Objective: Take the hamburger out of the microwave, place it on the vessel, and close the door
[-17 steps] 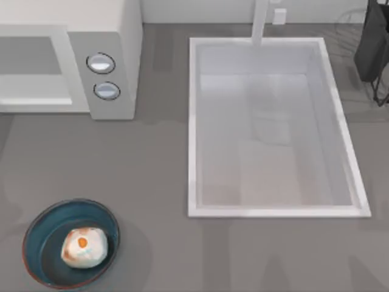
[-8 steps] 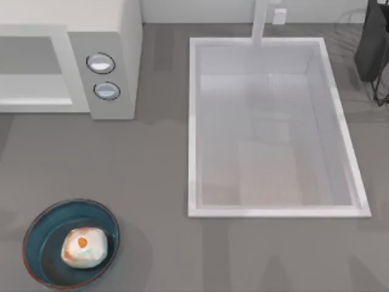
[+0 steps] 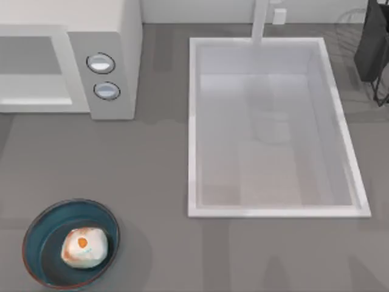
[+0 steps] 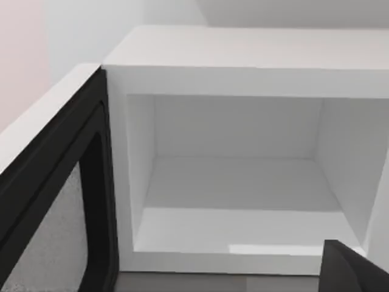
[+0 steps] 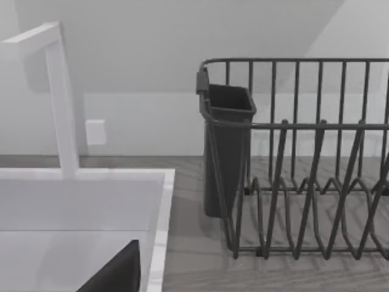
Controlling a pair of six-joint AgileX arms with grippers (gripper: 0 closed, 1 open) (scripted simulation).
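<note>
Nearest the top view's lower edge, at the table's left, sits the vessel (image 3: 36, 255), a round shallow bowl with a glossy teal-blue inside and a thin reddish-brown rim; inside it, touching its floor and lying toward its right side, rests the hamburger (image 3: 84, 247), a small rounded whitish-tan lump with an orange spot on top and brownish edges; around the bowl spreads the flat matte grey table (image 3: 152, 164); farther back and to the right lies a large white rectangular sink (image 3: 191, 128) with smooth pale walls and a straight white faucet (image 3: 261, 23) rising at its far edge; at the far left stands the microwave (image 3: 130, 36), a big white boxy appliance with a grey control panel carrying two round silver-blue knobs (image 3: 101, 62); the left wrist view looks into its smooth white cavity, which is open, with the door (image 4: 58, 201) swung out beside it, dark-framed on this face with a speckled grey mesh window; a dark sliver at that view's edge is part of the left gripper, and whether its claw is wide or narrow cannot be told; a dark wedge marks the right gripper likewise, its claw also impossible to judge; at the far right stands a dark wire dish rack (image 5: 316, 158) holding a dark rectangular cup (image 5: 226, 146).
</note>
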